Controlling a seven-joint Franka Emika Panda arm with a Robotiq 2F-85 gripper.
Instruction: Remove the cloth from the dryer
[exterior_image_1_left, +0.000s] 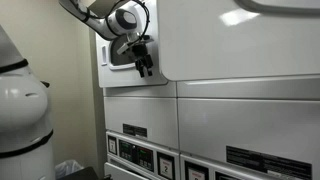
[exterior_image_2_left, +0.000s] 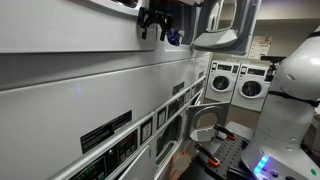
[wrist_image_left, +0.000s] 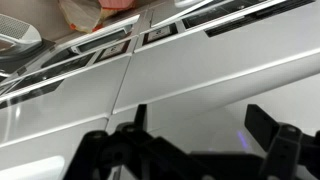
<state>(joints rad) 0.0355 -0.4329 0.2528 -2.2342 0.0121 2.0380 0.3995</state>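
Observation:
The dryers are white stacked machines in a row. The top dryer's door (exterior_image_1_left: 108, 72) stands open behind my gripper, and it also shows in an exterior view (exterior_image_2_left: 224, 36). My gripper (exterior_image_1_left: 145, 66) hangs high in front of the upper machine, fingers pointing down; it appears in another exterior view (exterior_image_2_left: 154, 26) too. In the wrist view the gripper (wrist_image_left: 200, 118) is open with nothing between the fingers, over the white front panel (wrist_image_left: 200, 70). I see no cloth clearly. A small blue patch (exterior_image_2_left: 173, 37) sits beside the gripper; I cannot tell what it is.
Control panels and labels (exterior_image_1_left: 135, 150) run along the lower machines. A wastebasket (exterior_image_1_left: 68, 168) stands on the floor. More front-loading machines (exterior_image_2_left: 235, 85) line the far wall. The robot's white base (exterior_image_2_left: 290, 100) fills one side. A pinkish object (wrist_image_left: 85, 12) lies far below.

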